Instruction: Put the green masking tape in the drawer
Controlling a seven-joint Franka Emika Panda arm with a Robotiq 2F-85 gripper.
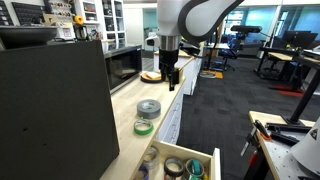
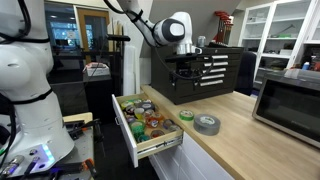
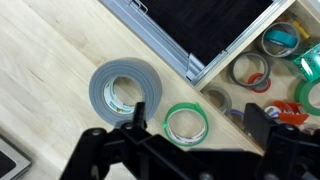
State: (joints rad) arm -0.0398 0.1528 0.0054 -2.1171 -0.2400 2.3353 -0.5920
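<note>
The white arm (image 1: 195, 18) comes in from above in both exterior views. Its upper links fold over at a rounded joint and the last link drops straight down. The wrist (image 2: 178, 28) is turned so that the black gripper (image 1: 171, 80) points downward, hanging in the air with its tips touching nothing. In the wrist view the two dark fingers (image 3: 135, 140) enter from the bottom edge. They are spread wide apart, one left and one right of the middle, and clamp nothing.
</note>
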